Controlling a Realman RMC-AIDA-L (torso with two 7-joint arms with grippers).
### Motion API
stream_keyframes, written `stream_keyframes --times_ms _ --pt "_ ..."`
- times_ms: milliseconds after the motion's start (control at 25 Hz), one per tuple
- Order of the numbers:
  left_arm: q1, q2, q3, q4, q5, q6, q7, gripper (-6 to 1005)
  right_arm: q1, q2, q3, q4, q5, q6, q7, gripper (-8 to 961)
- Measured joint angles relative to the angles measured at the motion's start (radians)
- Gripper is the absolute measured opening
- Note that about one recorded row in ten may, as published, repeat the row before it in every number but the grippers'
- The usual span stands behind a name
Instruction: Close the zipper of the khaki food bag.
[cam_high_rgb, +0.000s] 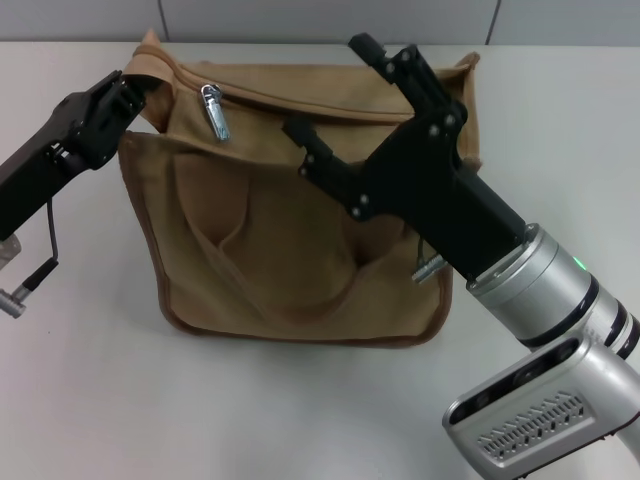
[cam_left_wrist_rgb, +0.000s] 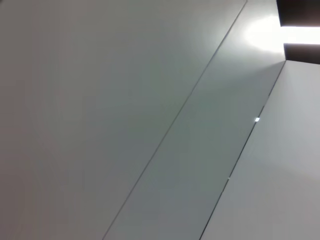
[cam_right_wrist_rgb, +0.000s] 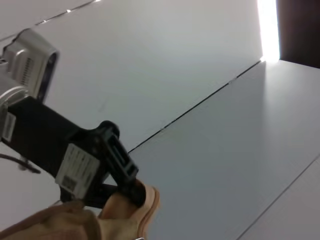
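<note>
zipper (cam_high_rgb: 214, 110) pull near bag's far-left end, mostly unclosed | left gripper (cam_high_rgb: 128, 92) clenched on khaki food bag (cam_high_rgb: 290, 240) corner | right gripper (cam_high_rgb: 335, 95) released above bag, toward counter's far edge

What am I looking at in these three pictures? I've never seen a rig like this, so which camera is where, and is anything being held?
This is a two-armed robot at a pale table. The big picture looks down from its head. On the table lies a tan canvas bag with its zipper along the top; the silver pull tab sits near the bag's left end. The left claw is shut on the bag's top left corner, pinning it. The right claw hangs open over the bag, touching nothing.

The other two pictures come from cameras on the wrists. The left wrist one shows only pale panels. The right wrist one looks across at the left claw gripping that corner of the bag.
</note>
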Motion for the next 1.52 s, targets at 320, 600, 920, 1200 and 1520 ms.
stream_keyframes --times_ms 320,600,920,1200,1520 --pt "-0.004 -0.001 0.0 -0.001 0.004 0.003 0.0 22 -0.01 0.0 0.02 0.032 0.007 -0.009 0.104 810" --pt "-0.001 0.002 0.0 -0.001 0.005 0.002 0.0 23 -0.062 -0.034 0.041 0.086 -0.073 -0.012 0.618 810" --pt "-0.001 0.004 0.001 0.0 0.005 0.0 -0.001 23 -0.036 -0.174 0.074 0.107 -0.247 -0.069 1.329 809" --pt "-0.01 0.002 0.04 0.008 0.005 -0.005 0.0 23 0.111 -0.163 0.308 -0.225 -0.506 -0.244 2.148 809" --pt "-0.025 0.003 0.081 0.023 0.006 -0.002 -0.001 23 0.231 -0.113 0.289 -0.448 -0.543 -0.292 2.439 810"
